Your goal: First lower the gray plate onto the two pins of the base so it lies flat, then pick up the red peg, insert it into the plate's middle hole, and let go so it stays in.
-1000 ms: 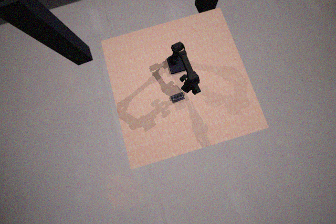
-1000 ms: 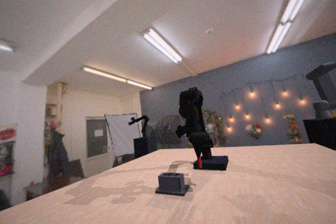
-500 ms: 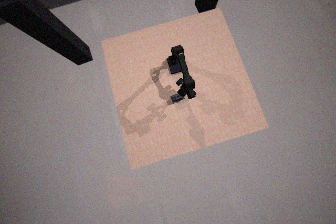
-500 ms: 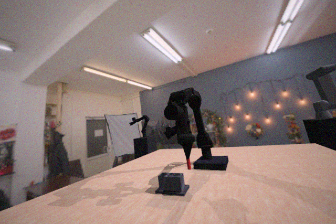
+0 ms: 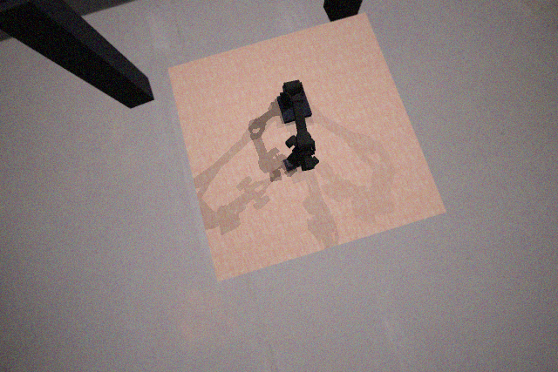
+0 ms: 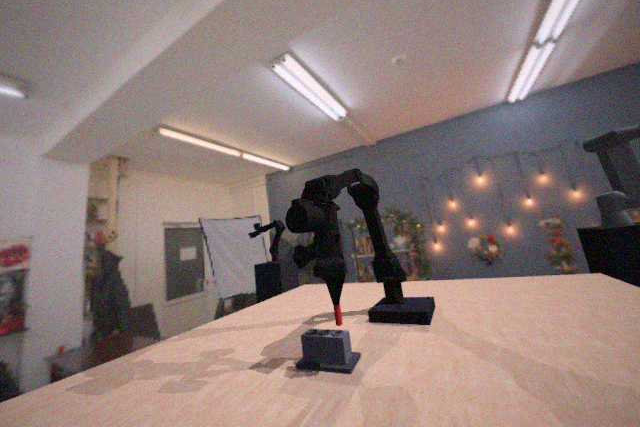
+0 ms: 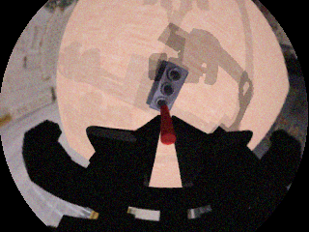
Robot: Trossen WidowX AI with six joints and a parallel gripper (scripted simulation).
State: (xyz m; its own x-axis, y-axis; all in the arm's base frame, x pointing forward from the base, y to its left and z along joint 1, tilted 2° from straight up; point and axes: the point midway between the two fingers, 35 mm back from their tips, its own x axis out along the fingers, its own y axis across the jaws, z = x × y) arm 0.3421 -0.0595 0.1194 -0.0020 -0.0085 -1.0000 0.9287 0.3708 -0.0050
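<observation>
The gray plate (image 6: 324,347) (image 7: 175,86) lies flat on the dark base (image 6: 354,361), as a block with three holes in a row along its top. The pins are hard to make out. My gripper (image 6: 337,302) (image 7: 165,118) is shut on the red peg (image 6: 338,315) (image 7: 167,132) and points down, holding it roughly upright. The peg's lower end is in the air above and behind the plate in the exterior view. In the wrist view the peg's tip overlaps the plate's nearest end hole. In the top view the arm hides the peg and most of the plate.
The arm's own dark mount (image 5: 295,114) (image 6: 403,310) stands on the wooden table (image 5: 360,89) (image 6: 516,339), behind and right of the base in the exterior view. Arm shadows fall around the base.
</observation>
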